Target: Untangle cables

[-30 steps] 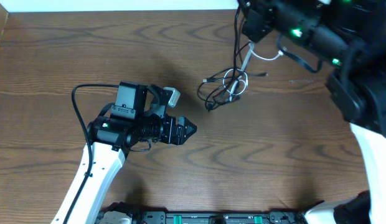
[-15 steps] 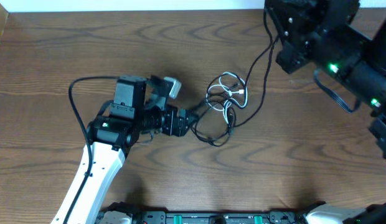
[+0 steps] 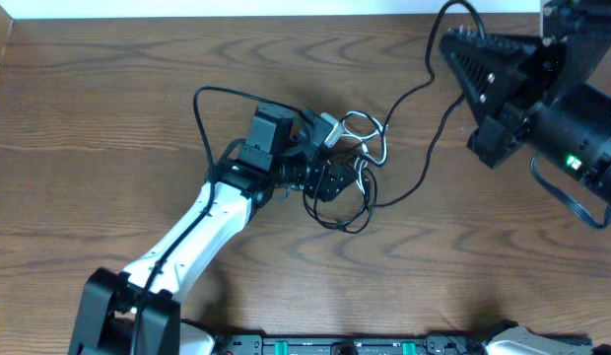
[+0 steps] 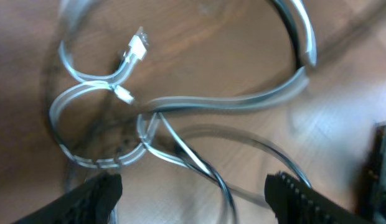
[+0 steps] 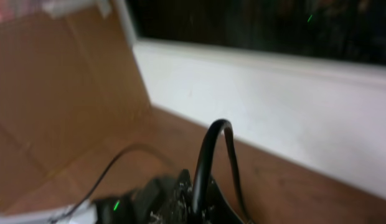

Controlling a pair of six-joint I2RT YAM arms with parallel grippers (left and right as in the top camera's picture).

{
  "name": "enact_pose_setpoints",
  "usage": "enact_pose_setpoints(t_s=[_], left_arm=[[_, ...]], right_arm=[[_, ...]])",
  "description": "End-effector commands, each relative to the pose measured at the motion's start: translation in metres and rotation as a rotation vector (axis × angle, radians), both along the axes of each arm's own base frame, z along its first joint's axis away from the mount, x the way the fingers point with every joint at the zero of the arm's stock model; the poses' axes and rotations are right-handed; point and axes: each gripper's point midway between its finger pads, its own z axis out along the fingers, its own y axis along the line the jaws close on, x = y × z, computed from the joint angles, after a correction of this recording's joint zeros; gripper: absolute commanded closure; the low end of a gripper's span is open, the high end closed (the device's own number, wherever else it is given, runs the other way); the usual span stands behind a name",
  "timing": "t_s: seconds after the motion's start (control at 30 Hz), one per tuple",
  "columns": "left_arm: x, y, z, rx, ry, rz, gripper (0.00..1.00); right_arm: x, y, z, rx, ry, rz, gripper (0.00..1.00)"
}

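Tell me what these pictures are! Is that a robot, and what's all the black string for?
Yes, it's a robot with two arms working at a wooden table. One picture looks down from a camera above the table. The other two come from little cameras on each wrist.

The black string is a tangle of thin cables, some with a whitish part and small plugs. The robot is meant to untangle them.

The left gripper is right over the tangle, its fingers spread open on either side of the loops, not squeezing anything yet. The right gripper is up high at the top right; its wrist picture shows a black cord rising from it, so it seems shut on one cable that runs down to the tangle.
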Motion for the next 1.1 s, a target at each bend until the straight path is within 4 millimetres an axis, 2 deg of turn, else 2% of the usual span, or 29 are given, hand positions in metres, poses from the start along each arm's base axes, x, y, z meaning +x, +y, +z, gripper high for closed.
enact_pose_setpoints(t_s=[0.0,0.2,0.37,0.43,0.47,0.53,0.7,0.77,0.8,0.83,0.97,1.07], left_arm=[[0.022,0.009,-0.011,0.072,-0.057,0.075,0.23],[0.054,0.016,-0.025,0.127,-0.135,0.168,0.27],[0.077,0.015,-0.028,0.117,-0.202,0.222,0.30],[0.082,0.013,-0.029,0.107,-0.219,0.224,0.41],[0.083,0.012,-0.031,0.106,-0.220,0.224,0.52],[0.084,0.012,-0.034,0.103,-0.209,0.230,0.59],[0.083,0.011,-0.038,0.082,-0.162,0.259,0.69],[0.080,0.007,-0.038,0.074,-0.158,0.244,0.81],[0.080,0.007,-0.038,0.073,-0.158,0.243,0.90],[0.079,0.007,-0.039,0.075,-0.155,0.241,0.92],[0.078,0.006,-0.039,0.077,-0.152,0.240,0.93],[0.079,0.006,-0.039,0.078,-0.152,0.240,0.92]], right_arm=[[-0.017,0.009,0.000,0.001,0.002,0.096,0.99],[-0.056,0.024,0.000,0.031,0.037,0.297,0.99],[-0.108,0.024,0.016,0.078,-0.002,0.471,0.99],[-0.121,0.019,0.020,0.087,-0.020,0.483,0.99],[-0.125,0.017,0.022,0.089,-0.027,0.484,0.99],[-0.132,0.013,0.024,0.093,-0.043,0.485,0.99],[-0.139,0.009,0.027,0.096,-0.057,0.485,0.99],[-0.139,0.009,0.026,0.095,-0.053,0.485,0.99],[-0.139,0.009,0.026,0.095,-0.052,0.485,0.99],[-0.139,0.009,0.026,0.095,-0.052,0.485,0.99],[-0.139,0.009,0.024,0.092,-0.045,0.483,0.99],[-0.127,0.004,0.016,0.072,-0.015,0.407,0.99]])
